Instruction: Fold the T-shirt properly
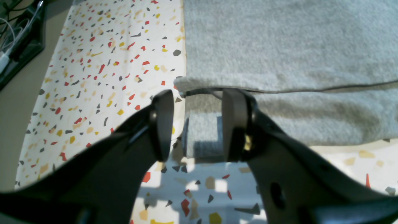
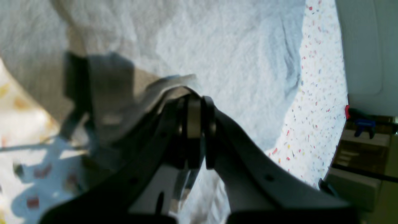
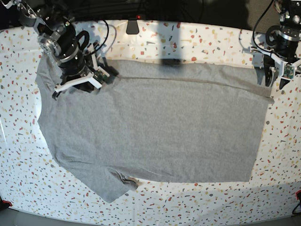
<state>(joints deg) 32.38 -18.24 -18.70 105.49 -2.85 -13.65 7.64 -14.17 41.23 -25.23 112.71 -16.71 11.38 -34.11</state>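
The light grey T-shirt (image 3: pixel 155 122) lies spread plain side up on the speckled table (image 3: pixel 197 42), with one sleeve at the front left and a strip along its far edge folded over. My right gripper (image 3: pixel 111 73) is at the shirt's far left corner. In the right wrist view it (image 2: pixel 194 104) is shut on a raised fold of the shirt (image 2: pixel 236 49). My left gripper (image 3: pixel 273 81) hovers over the far right corner. In the left wrist view it (image 1: pixel 199 124) is open, its fingers either side of the edge of the shirt (image 1: pixel 279 46).
A black device (image 3: pixel 132 26) with cables sits at the table's far edge. Red clamps (image 3: pixel 4 204) hold the table cover at the front corners. A black box with cables (image 1: pixel 21 40) lies beyond the table edge. Shelves and boxes (image 2: pixel 357 149) stand beside the table.
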